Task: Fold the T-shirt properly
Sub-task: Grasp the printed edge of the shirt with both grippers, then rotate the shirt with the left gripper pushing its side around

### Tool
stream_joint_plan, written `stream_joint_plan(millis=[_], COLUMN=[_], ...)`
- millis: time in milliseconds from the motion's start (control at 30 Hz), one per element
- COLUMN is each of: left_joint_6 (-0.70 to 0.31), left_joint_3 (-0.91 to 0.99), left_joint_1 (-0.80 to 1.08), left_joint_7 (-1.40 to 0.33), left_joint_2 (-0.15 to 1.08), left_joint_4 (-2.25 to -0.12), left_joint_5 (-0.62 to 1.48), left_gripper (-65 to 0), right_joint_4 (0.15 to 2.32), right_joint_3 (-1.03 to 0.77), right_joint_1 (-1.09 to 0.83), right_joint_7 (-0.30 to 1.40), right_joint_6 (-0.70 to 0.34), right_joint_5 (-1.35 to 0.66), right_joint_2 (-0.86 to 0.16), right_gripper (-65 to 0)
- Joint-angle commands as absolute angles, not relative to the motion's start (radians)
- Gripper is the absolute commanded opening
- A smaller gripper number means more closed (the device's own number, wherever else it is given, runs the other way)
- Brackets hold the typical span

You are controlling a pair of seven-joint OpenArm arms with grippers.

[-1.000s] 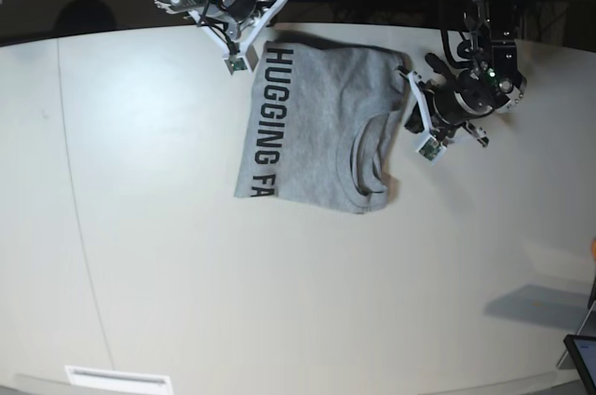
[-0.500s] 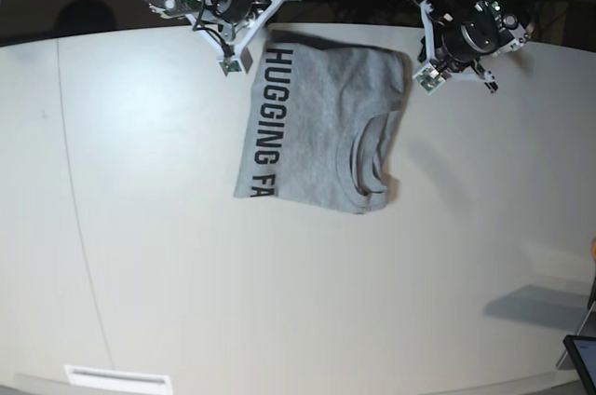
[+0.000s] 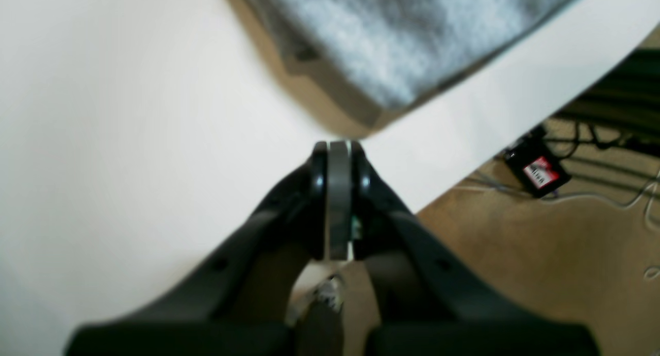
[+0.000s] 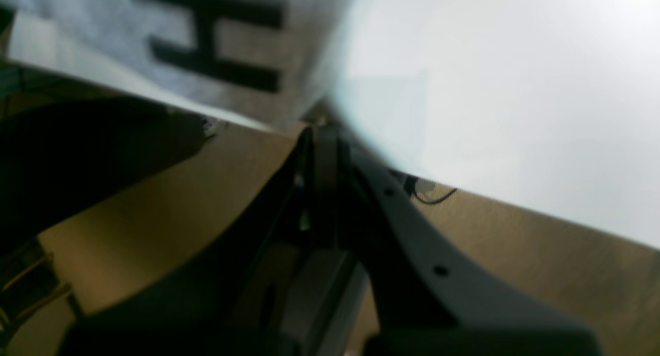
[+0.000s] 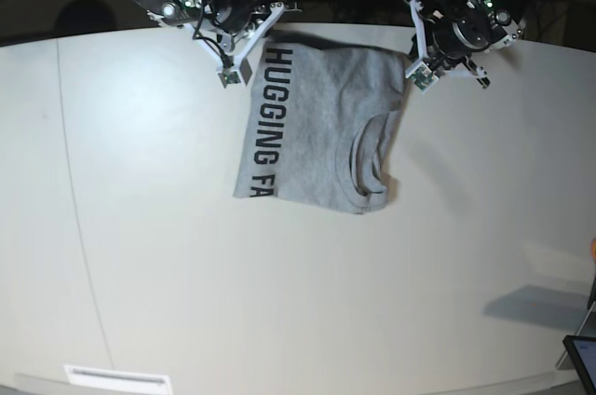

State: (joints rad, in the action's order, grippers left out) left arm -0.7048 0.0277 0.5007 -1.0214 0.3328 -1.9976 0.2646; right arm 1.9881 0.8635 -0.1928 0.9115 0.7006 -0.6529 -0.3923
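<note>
Left gripper [image 5: 421,78], on the right of the base view, has its jaws pressed together with nothing between them; in its wrist view the tips [image 3: 339,148] hang just short of the T-shirt's [image 5: 321,125] grey corner. A second ago this gripper sat lower, beside the shirt's right edge; it has since swung up toward the table's [image 5: 279,302] far edge and now sits just off the shirt's far right corner. Right gripper [image 5: 228,78], also pressed together and empty, has shifted only slightly at the far left corner, next to the printed "H" [image 4: 216,41]. The shirt has not moved. Count: one T-shirt, folded into a rough rectangle with collar and lettering up, lying on the far half of the table; two grippers; one white table.
</note>
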Motion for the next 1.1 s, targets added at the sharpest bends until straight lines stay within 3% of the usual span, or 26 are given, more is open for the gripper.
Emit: stream_joint_plan(millis=[0,233,633,867,1067], left_joint_6=[-0.698,-0.698,-0.698,-0.698,-0.698], left_joint_3=[0.002,-0.130,-0.125,-0.127,-0.137], left_joint_1=[0.490,0.464,0.398,0.375,0.265], left_joint_7=[-1.012,-1.012,-1.013,-1.010,-1.013], left_joint_2=[0.337,0.325,0.329,0.297,0.286], left_joint_4=[-2.003,-2.000,-1.971,-1.971,-1.851], left_joint_5=[0.265,0.265,0.255,0.024,-0.001], left_gripper=[-64.7,-64.7,-64.7,-64.7,-64.7], right_joint_4=[2.009,2.003,2.003,2.003,2.003], right_joint_3=[0.858,0.857,0.918,0.966,0.964], right_joint_1=[-0.177,-0.150,-0.150,-0.150,-0.148], right_joint_7=[0.900,0.852,0.845,0.845,0.845], right_joint_6=[0.698,0.698,0.698,0.698,0.698], right_joint_5=[-0.645,-0.645,-0.644,-0.644,-0.644], right_joint_2=[-0.394,-0.395,-0.329,-0.303,-0.303], right_gripper=[-65.0,-65.0,-65.0,-65.0,-65.0])
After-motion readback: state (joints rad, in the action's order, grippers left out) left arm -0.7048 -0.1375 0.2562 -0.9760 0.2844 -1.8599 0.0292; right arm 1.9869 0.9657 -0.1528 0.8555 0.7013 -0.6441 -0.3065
